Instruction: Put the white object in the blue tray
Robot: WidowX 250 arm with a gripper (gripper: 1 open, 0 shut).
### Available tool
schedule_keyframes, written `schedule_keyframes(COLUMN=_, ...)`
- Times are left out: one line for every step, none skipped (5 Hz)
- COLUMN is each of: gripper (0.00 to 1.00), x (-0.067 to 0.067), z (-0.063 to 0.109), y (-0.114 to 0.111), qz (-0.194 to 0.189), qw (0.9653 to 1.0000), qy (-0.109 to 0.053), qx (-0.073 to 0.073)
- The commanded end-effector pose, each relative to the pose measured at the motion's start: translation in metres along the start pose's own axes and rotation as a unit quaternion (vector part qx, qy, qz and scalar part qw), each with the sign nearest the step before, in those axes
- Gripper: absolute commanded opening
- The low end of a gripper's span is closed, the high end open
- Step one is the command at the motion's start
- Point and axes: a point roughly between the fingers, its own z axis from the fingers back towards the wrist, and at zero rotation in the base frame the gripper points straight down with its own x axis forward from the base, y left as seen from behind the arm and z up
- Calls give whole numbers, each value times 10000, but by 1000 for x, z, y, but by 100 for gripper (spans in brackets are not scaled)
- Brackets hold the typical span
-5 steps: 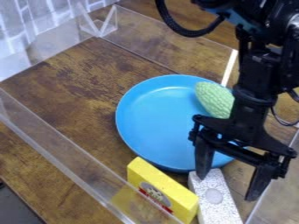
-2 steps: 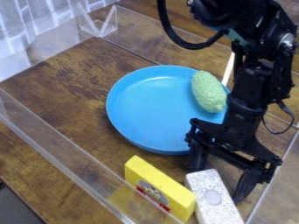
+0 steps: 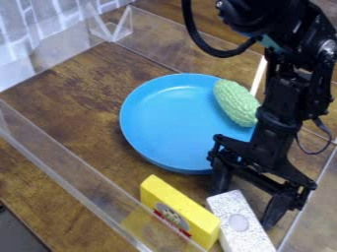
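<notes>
The white object (image 3: 241,222), a speckled block with a round grey dimple, lies on the wooden table at the bottom edge of the camera view. My gripper (image 3: 250,194) points down just above its far end, open, one finger (image 3: 222,181) to the left and the other (image 3: 281,206) to the right of the block. Nothing is held. The blue tray (image 3: 165,122), a round shallow plate, sits behind and left of the gripper. The arm hides part of the tray's right rim.
A yellow block with a red label (image 3: 180,211) lies just left of the white object. A bumpy green oval object (image 3: 238,100) rests on the tray's right rim. A clear plastic wall (image 3: 66,167) borders the table on the left and front.
The tray shifted slightly, so tray and green object sit a little further left. The gripper has sunk a little closer to the white object and stays open.
</notes>
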Motion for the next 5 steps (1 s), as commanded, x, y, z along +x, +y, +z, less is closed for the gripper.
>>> schedule_keyframes(gripper=100, x=-7, z=0, y=-5, qz=-87, qw=9997, qy=197, qx=64)
schedule_keyframes(gripper=100, x=-1, z=7, y=-8, qz=-118, qw=9995, qy=262, qx=94)
schedule_keyframes(gripper=100, x=2, z=11, y=-10, qz=-162, qw=9993, qy=307, qx=137)
schedule_keyframes(gripper=100, x=3, z=14, y=-12, qz=-246, qw=9988, qy=364, qx=212)
schedule_keyframes(gripper=100, x=3, z=15, y=-14, qz=-340, qw=9981, qy=416, qx=288)
